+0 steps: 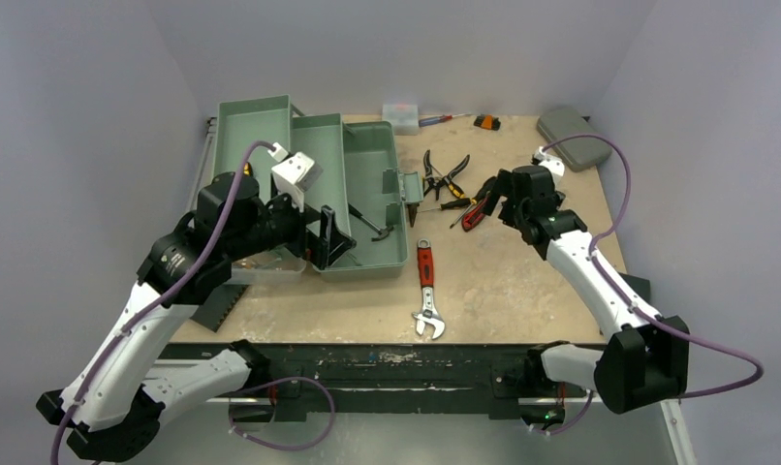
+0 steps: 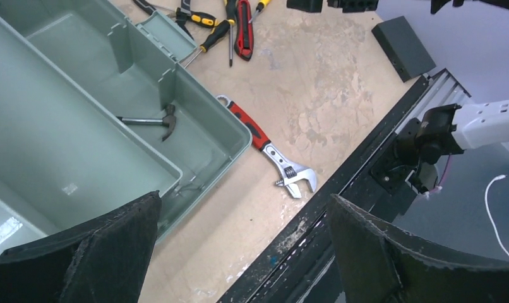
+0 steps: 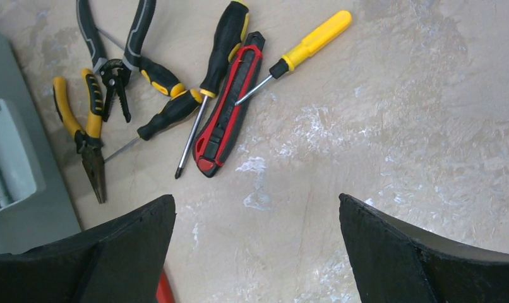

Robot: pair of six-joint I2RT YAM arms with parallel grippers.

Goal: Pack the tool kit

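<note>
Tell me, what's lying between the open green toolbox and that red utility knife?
Loose tools: yellow-handled pliers, dark-handled pliers and black-and-yellow screwdrivers lie between the toolbox and the red knife, clearest in the right wrist view.

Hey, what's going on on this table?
Two robot arms are packing the green toolbox, which lies open with a hammer inside. The left gripper hovers open at its near edge; the right gripper hangs open above pliers, screwdrivers and a red utility knife. A red-handled wrench lies unpacked on the table.
</note>
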